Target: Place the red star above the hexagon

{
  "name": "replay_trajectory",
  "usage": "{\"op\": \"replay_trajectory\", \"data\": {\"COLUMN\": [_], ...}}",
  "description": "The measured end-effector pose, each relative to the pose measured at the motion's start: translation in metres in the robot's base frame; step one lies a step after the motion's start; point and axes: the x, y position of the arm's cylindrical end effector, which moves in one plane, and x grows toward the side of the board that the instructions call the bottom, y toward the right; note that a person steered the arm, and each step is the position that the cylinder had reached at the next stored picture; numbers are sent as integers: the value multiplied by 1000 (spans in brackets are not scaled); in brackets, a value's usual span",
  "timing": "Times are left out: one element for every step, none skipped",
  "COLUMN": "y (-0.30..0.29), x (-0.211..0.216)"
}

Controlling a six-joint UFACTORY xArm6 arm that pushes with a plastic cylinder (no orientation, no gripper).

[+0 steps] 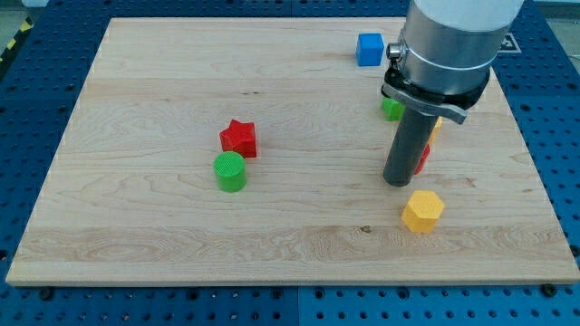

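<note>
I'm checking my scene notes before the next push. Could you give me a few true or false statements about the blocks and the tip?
1. The red star touches the green cylinder. True.
2. The yellow hexagon lies at the view's top left. False: it lies at the bottom right, just below my tip.
3. The blue cube sits near the board's top edge. True.
4. My tip is pressed against the red star. False: it stands well to the star's right.

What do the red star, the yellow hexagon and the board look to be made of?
Red star and yellow hexagon: probably plastic, matte, with fine ridged lines on top, perhaps 3D-printed. Board: pale wood with visible grain, smooth finish. My tip stands just above the hexagon.
</note>
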Motion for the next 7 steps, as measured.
{"op": "replay_trajectory", "data": {"y": [2, 8, 18, 27, -21, -75, -112], "x": [-9, -11, -11, -11, -12, -38, -82]}}
